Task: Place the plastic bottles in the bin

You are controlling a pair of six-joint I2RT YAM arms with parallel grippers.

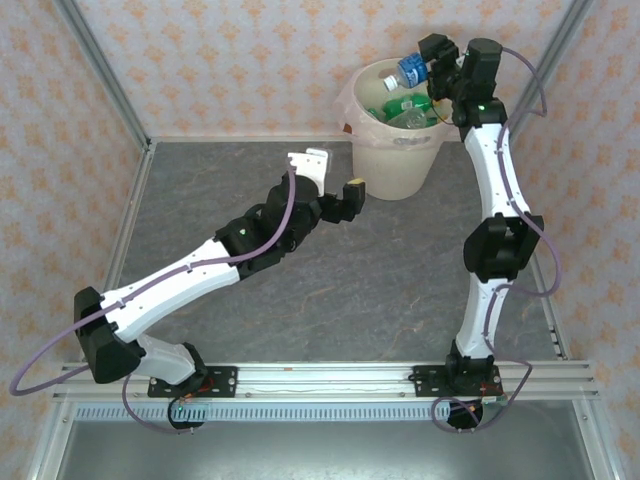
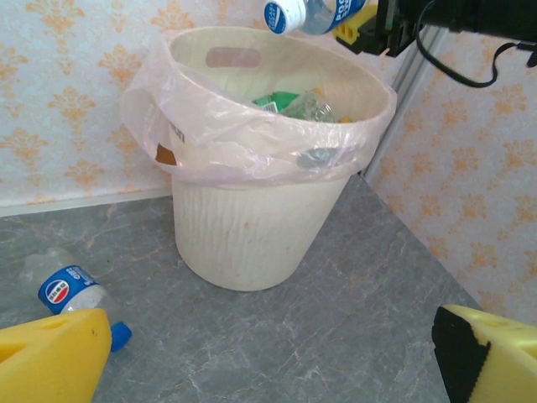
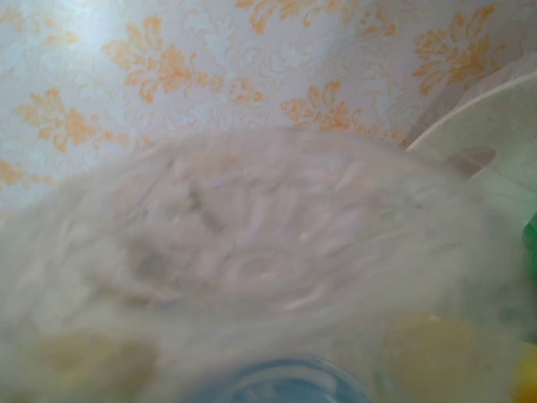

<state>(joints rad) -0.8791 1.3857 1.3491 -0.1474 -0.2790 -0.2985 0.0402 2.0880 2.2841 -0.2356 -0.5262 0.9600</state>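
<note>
So the left pincer (image 2: 268, 353) is wide open; can't tell if the right pincer (image 1: 430, 76) actually grips its held bottle (image 1: 410, 70). The bench bottle (image 2: 71, 290) looks light, squashy and slick, so grab it mid-label.

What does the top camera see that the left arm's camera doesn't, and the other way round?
The top camera adds both whole arms, the left arm and the right arm, down to the rail they are bolted to. The left wrist camera adds a clear bottle with a blue cap lying on the table beside the bin, and the left gripper up close, its yellow fingers wide apart. Both have the bin with green bottles inside, and a white-capped bottle at the right gripper above it.
</note>
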